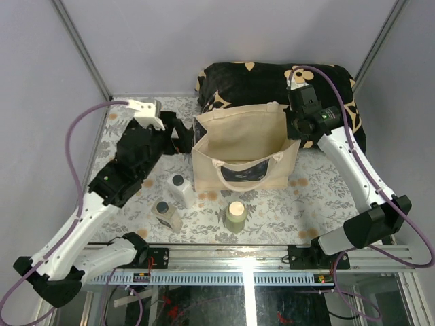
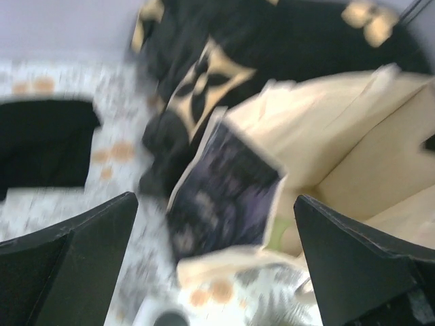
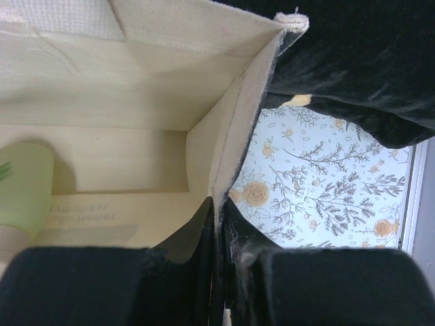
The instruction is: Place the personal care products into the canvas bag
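Observation:
The canvas bag stands open mid-table with its floral panel facing the front. My right gripper is shut on the bag's right side wall, seen edge-on between the jaws in the right wrist view. One pale green bottle lies inside the bag. My left gripper is open and empty beside the bag's left end; its view is blurred. In front of the bag stand a white bottle with a dark cap, a squat clear-tan bottle and a pale green bottle with a beige cap.
A black cushion with beige flowers lies behind the bag against the back wall. A black cloth lies at the left. The table wears a floral cover. Grey walls close in the back and sides.

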You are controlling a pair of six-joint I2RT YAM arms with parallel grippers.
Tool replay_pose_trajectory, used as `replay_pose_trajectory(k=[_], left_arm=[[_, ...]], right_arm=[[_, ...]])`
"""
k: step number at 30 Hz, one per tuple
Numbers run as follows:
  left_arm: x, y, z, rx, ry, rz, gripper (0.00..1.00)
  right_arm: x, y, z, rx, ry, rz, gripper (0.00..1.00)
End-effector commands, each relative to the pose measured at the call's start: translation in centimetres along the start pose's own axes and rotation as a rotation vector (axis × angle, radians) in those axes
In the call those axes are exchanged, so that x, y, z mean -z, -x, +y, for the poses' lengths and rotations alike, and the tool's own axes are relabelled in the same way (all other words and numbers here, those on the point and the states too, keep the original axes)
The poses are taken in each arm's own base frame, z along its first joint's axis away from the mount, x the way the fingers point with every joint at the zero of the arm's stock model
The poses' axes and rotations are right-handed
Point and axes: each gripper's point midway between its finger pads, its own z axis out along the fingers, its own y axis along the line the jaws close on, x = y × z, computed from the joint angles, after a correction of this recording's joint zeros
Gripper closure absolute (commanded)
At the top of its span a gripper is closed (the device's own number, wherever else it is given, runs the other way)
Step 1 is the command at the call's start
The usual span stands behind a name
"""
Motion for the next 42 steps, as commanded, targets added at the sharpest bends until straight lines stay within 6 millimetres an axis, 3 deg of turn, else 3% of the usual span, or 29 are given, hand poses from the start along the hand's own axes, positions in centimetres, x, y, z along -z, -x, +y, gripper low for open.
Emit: replay_pose_trajectory(k=[1, 3, 6, 10, 13, 15, 19, 21, 23, 27, 30, 35, 42], left_arm=[[0.8, -7.1, 4.2, 0.031, 0.195, 0.201, 0.00], [1.0, -8.7, 5.0, 0.049, 0.243, 0.247, 0.00], [1.7, -9.9, 5.9, 0.063, 0.301, 0.292, 0.00], [2.3, -9.3, 6.9, 0.055, 0.357, 0.276, 0.00], [1.8, -8.4, 7.0, 0.049, 0.390, 0.273, 0.00], [0.9, -6.7, 6.3, 0.051, 0.372, 0.236, 0.00], [-1.3, -0.3, 3.9, 0.011, 0.300, 0.117, 0.00], [-2.7, 1.6, 2.7, -0.039, 0.266, 0.121, 0.00], [-4.3, 2.0, 1.3, -0.071, 0.220, 0.154, 0.00], [-6.8, 0.6, -1.3, -0.048, 0.109, 0.206, 0.00], [-7.6, -1.2, -2.0, -0.023, 0.075, 0.254, 0.00], [-7.2, -2.7, -1.9, -0.011, 0.059, 0.278, 0.00], [-4.5, -0.4, -2.3, -0.039, 0.023, 0.277, 0.00]], right_arm=[[0.6, 2.5, -0.5, 0.003, -0.018, -0.061, 0.87], [0.8, 2.9, -0.4, 0.002, -0.012, -0.068, 0.82], [1.3, 3.5, -0.5, 0.009, -0.015, -0.071, 0.58], [2.5, 4.6, -1.3, 0.024, -0.046, -0.098, 0.32], [4.1, 5.5, -2.2, 0.031, -0.070, -0.115, 0.18], [5.4, 5.9, -2.9, 0.036, -0.086, -0.132, 0.12], [7.5, 6.3, -4.2, 0.036, -0.126, -0.163, 0.00], [8.1, 6.1, -4.5, 0.031, -0.128, -0.163, 0.01], [8.5, 5.7, -4.2, 0.023, -0.103, -0.160, 0.00], [8.9, 4.8, -3.8, 0.005, -0.065, -0.163, 0.00], [8.3, 3.9, -3.5, 0.013, -0.049, -0.157, 0.00], [7.3, 2.7, -2.8, -0.001, -0.026, -0.113, 0.02], [10.0, 2.9, -3.3, 0.015, -0.013, -0.094, 0.01]])
